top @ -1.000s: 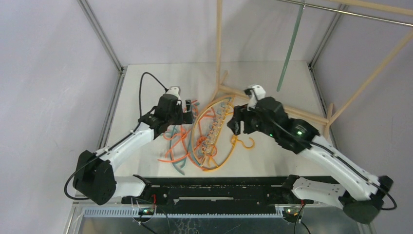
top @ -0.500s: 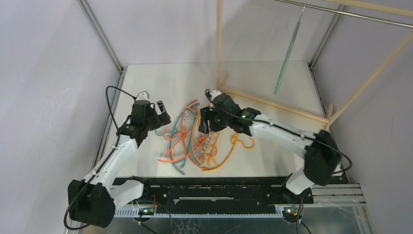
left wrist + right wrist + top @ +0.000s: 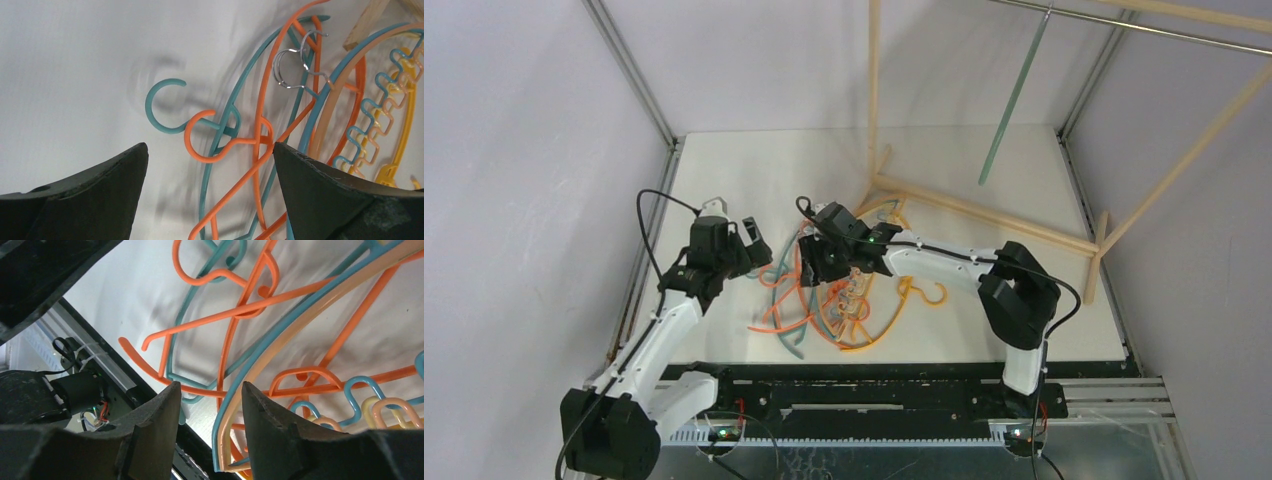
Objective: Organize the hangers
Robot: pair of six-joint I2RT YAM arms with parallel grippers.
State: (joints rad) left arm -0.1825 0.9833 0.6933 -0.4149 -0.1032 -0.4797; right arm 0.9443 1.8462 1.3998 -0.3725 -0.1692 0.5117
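The left gripper (image 3: 752, 243) hangs over the white table (image 3: 754, 170), at the left edge of the pile of hangers (image 3: 824, 300). Its jaws are spread wide and hold nothing. In the left wrist view a teal hook (image 3: 162, 107) and an orange hook (image 3: 200, 145) lie on the table between the two dark fingers (image 3: 100, 200), the orange one crossing over the teal one. Two small metal hooks (image 3: 295, 65) lie farther to the right.

The pile is in the middle of the table: orange, teal, peach and yellow hangers tangled together, some with wavy bars.

The right gripper (image 3: 812, 265) is low over the middle of the pile. Its jaws stand a little apart with a narrow gap. In the right wrist view a peach bar (image 3: 265, 360) and a teal bar run under this gap, but they are not pinched.

To the right of the pile a yellow hanger hook (image 3: 929, 293) lies alone on the table. Behind it are the pale wooden rack poles (image 3: 984, 210). At the far right one teal hanger (image 3: 1009, 100) hangs from the metal rail (image 3: 1124, 25).
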